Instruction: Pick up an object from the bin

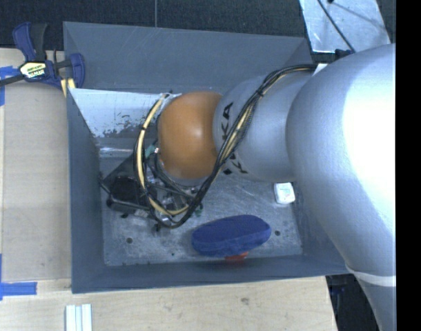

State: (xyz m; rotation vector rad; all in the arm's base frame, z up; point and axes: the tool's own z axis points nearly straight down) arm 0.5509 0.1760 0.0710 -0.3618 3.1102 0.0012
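Bin (83, 205): grey metal with sloping walls; a speckled floor carries a few loose things.
Black thing (121, 189): dark and angular, at the left edge of the bin floor, touching or just beside the gripper; I cannot tell whether it is gripped.
Gripper (152, 200): low over the left half of the floor, about midway from back to front and largely hidden under the wrist.
Grip: cannot tell whether released or clenched.
Orange cover (186, 138): a rounded shell on the wrist, above the gripper.
Blue oval thing (231, 234): lies flat near the front edge of the floor, right of the gripper and apart from it.
Red-orange bit (235, 256): peeks out at the blue oval's front edge.
White thing (284, 194): small, at the right edge of the floor.
Arm (335, 136): a silver body reaching in over the right rim.
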